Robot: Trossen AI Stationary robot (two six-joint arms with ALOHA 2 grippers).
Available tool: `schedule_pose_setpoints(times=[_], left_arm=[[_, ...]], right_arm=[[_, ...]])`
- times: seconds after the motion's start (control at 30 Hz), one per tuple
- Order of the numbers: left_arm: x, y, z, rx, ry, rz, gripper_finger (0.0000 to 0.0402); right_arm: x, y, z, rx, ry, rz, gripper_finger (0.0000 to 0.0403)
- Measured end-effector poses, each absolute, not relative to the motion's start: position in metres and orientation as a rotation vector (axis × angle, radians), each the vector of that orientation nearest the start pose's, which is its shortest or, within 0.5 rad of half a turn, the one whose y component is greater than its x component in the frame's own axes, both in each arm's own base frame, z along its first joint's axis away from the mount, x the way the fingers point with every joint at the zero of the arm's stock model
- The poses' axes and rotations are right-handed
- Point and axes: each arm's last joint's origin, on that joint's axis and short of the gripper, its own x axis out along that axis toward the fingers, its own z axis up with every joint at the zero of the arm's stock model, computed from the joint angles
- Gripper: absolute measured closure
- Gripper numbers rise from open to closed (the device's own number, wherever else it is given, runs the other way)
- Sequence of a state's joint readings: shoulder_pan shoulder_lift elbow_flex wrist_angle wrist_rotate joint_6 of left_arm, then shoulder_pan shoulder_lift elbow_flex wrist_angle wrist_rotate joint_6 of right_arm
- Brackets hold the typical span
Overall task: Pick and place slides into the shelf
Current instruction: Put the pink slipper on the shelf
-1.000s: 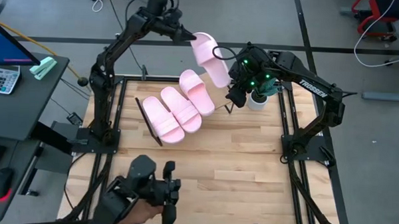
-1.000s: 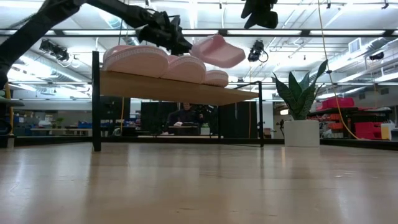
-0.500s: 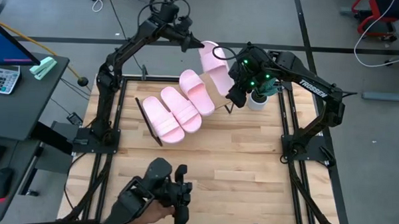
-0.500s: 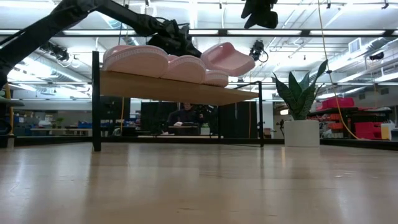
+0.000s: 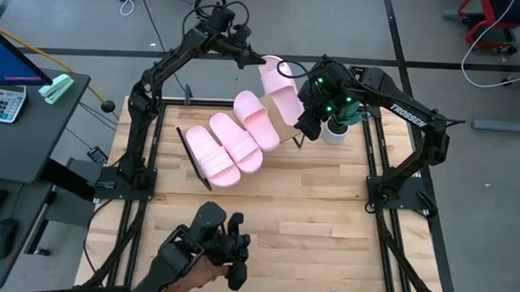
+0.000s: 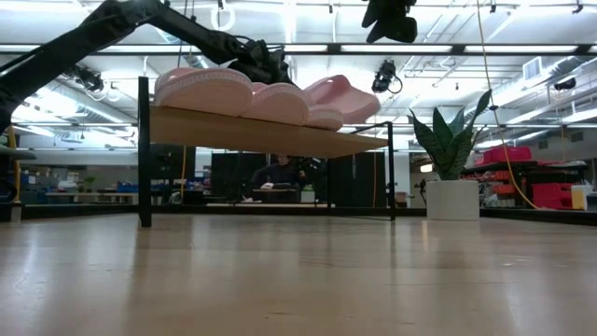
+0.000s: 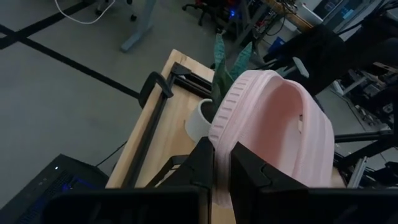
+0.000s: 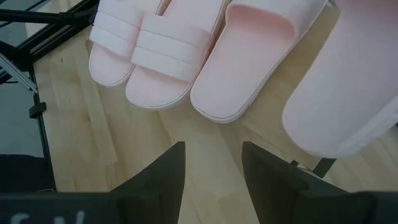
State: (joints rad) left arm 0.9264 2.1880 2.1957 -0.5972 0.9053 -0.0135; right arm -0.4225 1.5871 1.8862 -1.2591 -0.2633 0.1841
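Observation:
Three pale pink slides (image 5: 236, 141) lie side by side on the slanted wooden shelf (image 6: 261, 133), resting on their soles. My left gripper (image 5: 250, 57) reaches over the table's far edge and is shut on the fourth slide (image 5: 279, 86), which hangs over the shelf's right end beside the third slide (image 8: 249, 68). In the low view this fourth slide (image 6: 340, 95) sits just above the board, tilted; I cannot tell whether it touches. My right gripper (image 5: 306, 126) hovers open above the shelf's right end, holding nothing. My left gripper pinches the fourth slide's rim at its far end (image 7: 222, 146) between its two fingers (image 7: 202, 168). The fingers come from the table's far-left side, slanting down, along the slide's length. The slide reaches away from them, tilted, its free end lowest over the shelf's right end.
A white pot with a green plant (image 5: 334, 127) stands right of the shelf, under the right arm. The black frame rails (image 5: 372, 159) border the wooden tabletop. At the near edge a person's hand holds a dark device (image 5: 213, 248). Bare tabletop (image 5: 310, 208) lies near of the shelf.
My left gripper has carried the fourth slide down and rightward toward the shelf's right end. The slide has dropped from well above the board to just over it, next to the third slide, tipping flatter. The device in the person's hand has shifted slightly right.

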Motion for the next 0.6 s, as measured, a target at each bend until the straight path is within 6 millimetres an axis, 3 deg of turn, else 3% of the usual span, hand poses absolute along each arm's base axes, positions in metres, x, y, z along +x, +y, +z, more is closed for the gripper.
schedule_pose_setpoints(times=[0.43,0.6], left_arm=[[0.311,0.375,0.280,-0.622,0.459,0.017,0.0372],[0.311,0.374,0.278,-0.657,0.465,0.018,0.0372]], right_arm=[[0.273,-0.114,0.419,0.517,0.891,-0.242,0.0239],[0.273,-0.114,0.419,0.517,0.891,-0.242,0.0239]])
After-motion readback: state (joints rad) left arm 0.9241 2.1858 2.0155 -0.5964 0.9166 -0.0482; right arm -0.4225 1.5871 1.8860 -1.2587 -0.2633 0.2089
